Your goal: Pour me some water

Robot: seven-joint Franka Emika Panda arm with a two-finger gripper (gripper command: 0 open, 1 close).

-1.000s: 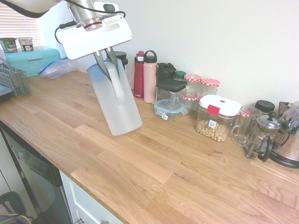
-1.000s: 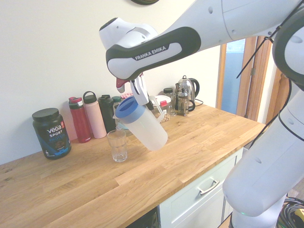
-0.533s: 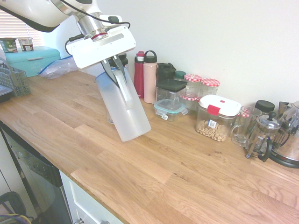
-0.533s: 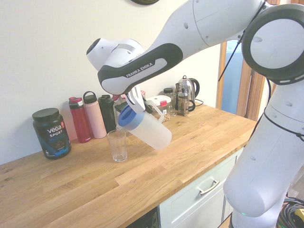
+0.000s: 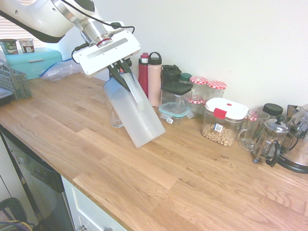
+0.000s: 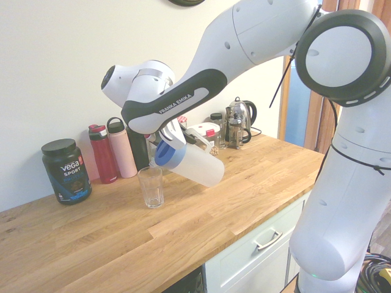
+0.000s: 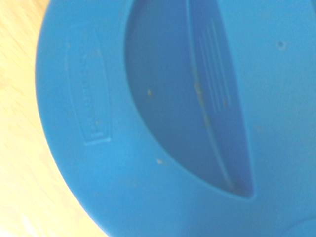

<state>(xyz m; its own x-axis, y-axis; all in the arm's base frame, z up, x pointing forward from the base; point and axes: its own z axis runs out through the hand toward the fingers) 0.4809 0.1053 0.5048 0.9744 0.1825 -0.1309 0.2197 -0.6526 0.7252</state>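
Note:
My gripper is shut on the handle of a frosted white pitcher with a blue lid. The pitcher hangs above the wooden counter, tilted steeply, almost on its side in the second exterior view. Its lid end points up and sideways toward a clear drinking glass. The glass stands upright just below and beside the lid; in the first exterior view the glass is partly hidden behind the pitcher. No water stream shows. The blue lid fills the wrist view.
Along the wall stand a red bottle, a pink bottle, food containers, jars, a glass mug, a French press and a kettle. A black protein tub is left of the glass. A dish rack sits far left.
The pitcher has tipped further over, and its lid end has come down closer to the glass. The arm has moved with it; the glass has stayed in place.

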